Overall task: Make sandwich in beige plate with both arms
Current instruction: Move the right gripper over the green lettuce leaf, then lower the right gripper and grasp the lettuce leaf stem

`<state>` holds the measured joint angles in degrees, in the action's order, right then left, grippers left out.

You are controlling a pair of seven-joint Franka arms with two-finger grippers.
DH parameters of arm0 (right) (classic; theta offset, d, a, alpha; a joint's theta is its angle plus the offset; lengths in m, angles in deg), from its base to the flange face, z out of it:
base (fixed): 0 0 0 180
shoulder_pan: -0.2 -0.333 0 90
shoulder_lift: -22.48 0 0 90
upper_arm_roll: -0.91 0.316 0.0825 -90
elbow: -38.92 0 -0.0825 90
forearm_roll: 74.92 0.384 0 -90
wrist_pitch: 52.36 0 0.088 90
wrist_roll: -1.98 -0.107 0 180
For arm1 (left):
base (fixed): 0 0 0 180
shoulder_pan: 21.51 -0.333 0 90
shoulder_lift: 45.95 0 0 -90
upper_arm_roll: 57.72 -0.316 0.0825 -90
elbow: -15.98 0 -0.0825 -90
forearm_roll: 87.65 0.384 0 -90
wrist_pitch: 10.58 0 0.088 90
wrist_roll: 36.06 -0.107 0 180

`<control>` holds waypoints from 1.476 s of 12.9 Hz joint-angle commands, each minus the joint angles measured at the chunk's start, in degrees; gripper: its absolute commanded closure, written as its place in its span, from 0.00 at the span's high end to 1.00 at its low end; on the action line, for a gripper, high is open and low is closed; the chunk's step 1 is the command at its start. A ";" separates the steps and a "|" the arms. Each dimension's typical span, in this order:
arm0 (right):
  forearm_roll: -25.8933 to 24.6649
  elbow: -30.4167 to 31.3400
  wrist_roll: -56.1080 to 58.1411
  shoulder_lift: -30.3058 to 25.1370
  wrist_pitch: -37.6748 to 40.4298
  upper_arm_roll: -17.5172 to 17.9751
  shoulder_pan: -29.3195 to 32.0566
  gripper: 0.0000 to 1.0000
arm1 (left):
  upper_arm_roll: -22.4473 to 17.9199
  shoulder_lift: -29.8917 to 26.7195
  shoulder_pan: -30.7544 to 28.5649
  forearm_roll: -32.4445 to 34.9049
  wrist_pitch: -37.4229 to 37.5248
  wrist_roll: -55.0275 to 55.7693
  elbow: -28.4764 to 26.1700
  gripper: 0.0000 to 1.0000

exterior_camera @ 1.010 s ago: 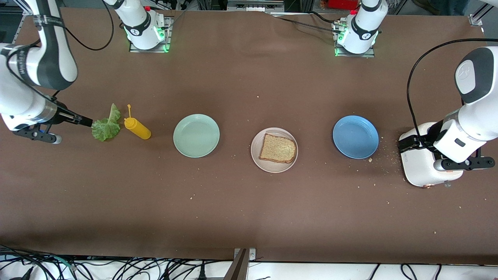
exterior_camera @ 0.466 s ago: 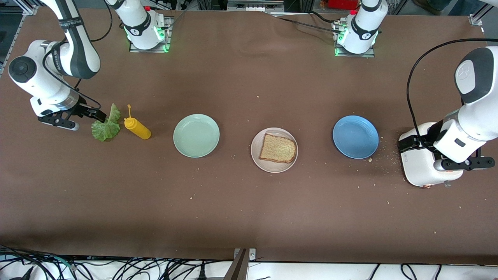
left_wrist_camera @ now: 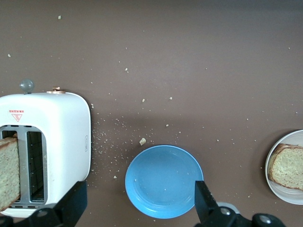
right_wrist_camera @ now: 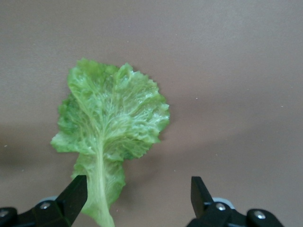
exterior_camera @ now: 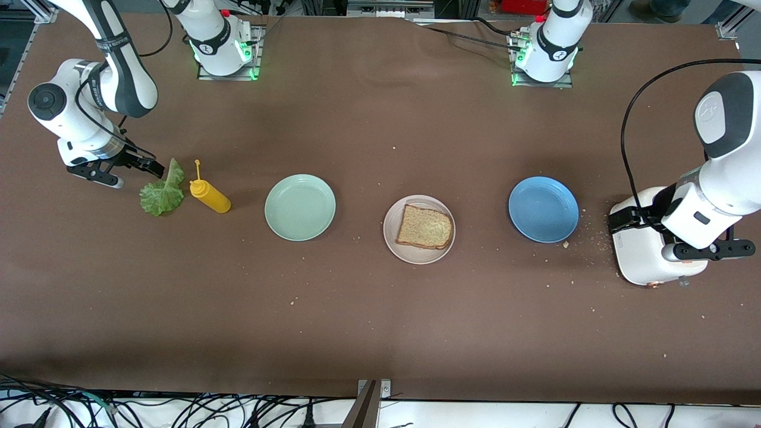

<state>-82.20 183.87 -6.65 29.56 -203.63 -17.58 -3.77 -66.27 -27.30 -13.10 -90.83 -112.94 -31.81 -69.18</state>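
Note:
The beige plate (exterior_camera: 393, 239) sits mid-table with one brown bread slice (exterior_camera: 424, 226) on it; both also show in the left wrist view, the plate (left_wrist_camera: 284, 196) and the slice (left_wrist_camera: 288, 165). A second slice (left_wrist_camera: 8, 172) stands in a slot of the white toaster (left_wrist_camera: 57, 137). The green lettuce leaf (exterior_camera: 162, 193) lies flat on the table at the right arm's end. My right gripper (exterior_camera: 153, 169) is open just above the leaf's stem end; in the right wrist view the gripper (right_wrist_camera: 137, 191) has the lettuce (right_wrist_camera: 109, 123) beside one finger. My left gripper (exterior_camera: 618, 221) is open and empty high above the toaster (exterior_camera: 639, 261), at its edge toward the blue plate.
A yellow squeeze bottle (exterior_camera: 209, 196) lies beside the lettuce. A mint-green plate (exterior_camera: 299, 207) and a blue plate (exterior_camera: 543, 208) flank the beige one, both empty; the blue plate (left_wrist_camera: 161, 182) also shows in the left wrist view. Crumbs lie around the toaster.
My right arm has swung away from the front camera, and its gripper has gone from the leaf's side to its stem end. The lettuce and the left arm have not moved.

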 commanded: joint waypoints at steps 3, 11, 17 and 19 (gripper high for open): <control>-0.11 0.15 -2.71 7.68 -10.53 0.29 -0.25 0.97 | 0.20 -0.29 0.29 2.12 0.85 1.29 0.17 1.00; 4.18 -1.42 -10.71 8.13 -12.47 5.47 -0.16 0.97 | 0.20 -0.11 0.29 2.12 0.94 1.29 0.17 1.00; 12.44 -7.23 -13.18 6.80 -4.38 8.47 -0.16 0.97 | 0.20 -0.20 0.29 2.12 0.94 1.29 0.17 1.00; 12.55 -7.23 -11.69 8.55 -5.17 8.47 -0.16 0.97 | 0.20 -0.20 0.29 2.12 0.94 1.29 0.08 1.00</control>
<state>-70.85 176.66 -19.17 36.92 -208.75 -9.43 -4.17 -66.26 -27.23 -13.10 -90.83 -112.77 -31.77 -69.24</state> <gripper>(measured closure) 0.026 0.000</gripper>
